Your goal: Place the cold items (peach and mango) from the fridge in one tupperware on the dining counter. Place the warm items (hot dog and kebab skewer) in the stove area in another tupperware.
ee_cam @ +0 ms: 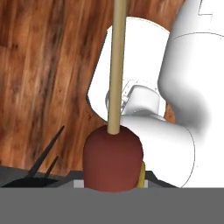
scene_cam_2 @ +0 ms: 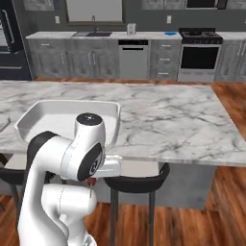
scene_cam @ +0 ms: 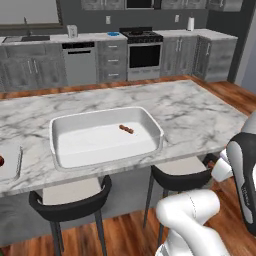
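Note:
The kebab skewer (ee_cam: 113,159) fills the middle of the hand view: a dark red-brown meat chunk with a tan wooden stick running up from it, over the wood floor. My gripper (ee_cam: 114,183) is shut on it, its fingertips hidden behind the meat. In the right base view the kebab skewer (scene_cam_2: 90,184) hangs low beside my arm, below the counter's edge. A large white tupperware (scene_cam: 65,131) sits on the marble dining counter (scene_cam: 200,115) with a small brown hot dog (scene_cam: 126,129) inside. A second tupperware (scene_cam: 12,167) at the left edge holds a reddish item (scene_cam: 1,160).
Two black stools (scene_cam: 70,200) (scene_cam: 182,174) stand along the counter's near side, close to my arm. The stove (scene_cam: 142,36) and dishwasher line the back wall. A dark fridge (scene_cam_2: 8,38) stands at the far left.

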Tool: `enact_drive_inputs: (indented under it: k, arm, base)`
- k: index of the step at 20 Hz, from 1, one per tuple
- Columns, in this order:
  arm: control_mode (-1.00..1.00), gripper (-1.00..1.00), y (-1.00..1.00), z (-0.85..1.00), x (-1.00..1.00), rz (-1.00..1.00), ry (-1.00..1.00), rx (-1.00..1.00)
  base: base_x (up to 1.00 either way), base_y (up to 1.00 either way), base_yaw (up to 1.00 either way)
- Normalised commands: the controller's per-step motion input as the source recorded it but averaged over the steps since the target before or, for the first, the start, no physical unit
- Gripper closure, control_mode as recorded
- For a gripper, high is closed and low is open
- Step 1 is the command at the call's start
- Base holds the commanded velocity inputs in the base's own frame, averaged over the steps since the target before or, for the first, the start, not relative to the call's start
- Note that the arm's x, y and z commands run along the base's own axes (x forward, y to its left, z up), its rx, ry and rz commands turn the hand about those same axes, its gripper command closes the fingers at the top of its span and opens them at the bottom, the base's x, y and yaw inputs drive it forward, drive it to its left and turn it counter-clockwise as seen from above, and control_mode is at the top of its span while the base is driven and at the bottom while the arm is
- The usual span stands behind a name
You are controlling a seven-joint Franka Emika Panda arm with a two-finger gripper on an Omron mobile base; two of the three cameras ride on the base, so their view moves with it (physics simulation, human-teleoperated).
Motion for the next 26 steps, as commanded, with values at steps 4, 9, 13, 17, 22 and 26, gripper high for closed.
enact_drive_inputs:
  k: [4,9,13,17,22,26]
  arm:
    - [1.0,1.0,0.0,0.0,0.0,0.0,0.0,0.0]
    - [1.0,1.0,0.0,0.0,0.0,0.0,0.0,0.0]
    - [1.0,1.0,0.0,0.0,0.0,0.0,0.0,0.0]
    - [1.0,1.0,0.0,0.0,0.0,0.0,0.0,0.0]
    - [-1.0,1.0,0.59,0.25,0.15,-0.13,-0.01,-0.06]
    - [-1.0,1.0,0.84,0.54,0.22,-0.14,-0.02,-0.14]
  base:
    - [0.48,0.44,-0.1]
    - [0.49,0.32,-0.11]
    - [0.33,0.36,-0.11]
    - [0.2,0.41,-0.13]
    - [0.03,0.11,-0.03]
    - [0.0,0.0,0.0]
